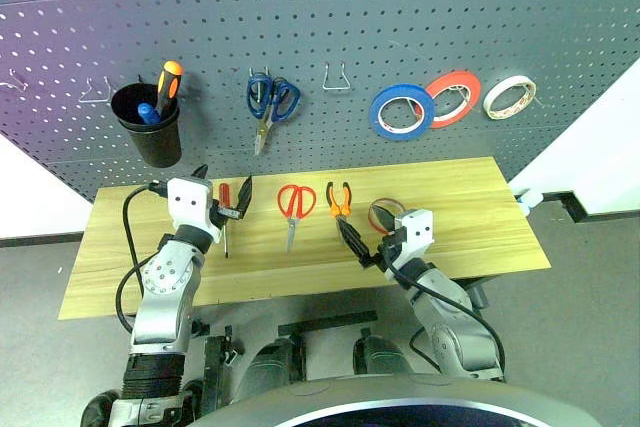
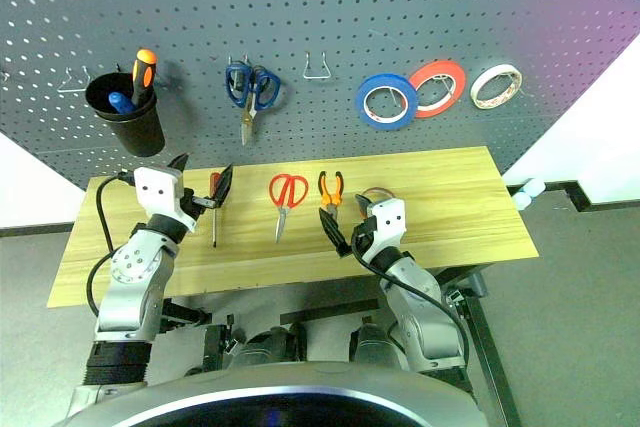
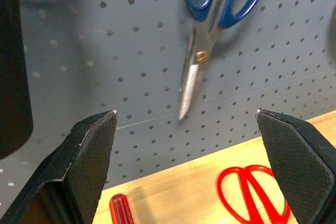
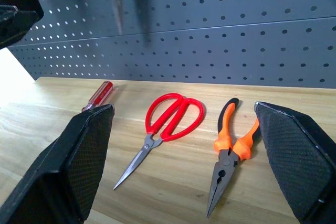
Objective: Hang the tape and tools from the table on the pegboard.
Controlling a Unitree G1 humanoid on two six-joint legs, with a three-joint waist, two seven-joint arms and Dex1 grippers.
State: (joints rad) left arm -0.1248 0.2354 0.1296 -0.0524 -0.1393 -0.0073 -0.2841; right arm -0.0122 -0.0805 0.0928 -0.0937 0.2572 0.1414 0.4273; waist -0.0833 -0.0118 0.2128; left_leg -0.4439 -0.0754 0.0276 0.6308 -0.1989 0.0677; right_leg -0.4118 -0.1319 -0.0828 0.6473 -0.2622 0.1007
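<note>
— On the light plank table [image 1: 480, 227], what lay there?
— Red-handled screwdriver [image 1: 225, 212], red-handled scissors [image 1: 294, 207], orange-and-black pliers [image 1: 339, 199], dark reddish tape ring [image 1: 384, 213]; left gripper [image 1: 222, 194] and right gripper [image 1: 372, 245] gaped wide, empty, below the grey pegboard [image 1: 330, 27].

scissors [image 1: 294, 205] lie between screwdriver [image 1: 224, 209] and pliers [image 1: 339, 201].

On the light wooden table [image 1: 470, 237], below the dark grey pegboard [image 1: 400, 7], four things lie in a row: a thin red-handled screwdriver [image 1: 224, 209], red-handled scissors [image 1: 295, 207] with blades closed, orange-and-black pliers [image 1: 340, 200] with jaws closed, and a slim dark reddish tape ring [image 1: 385, 213] lying flat.
</note>
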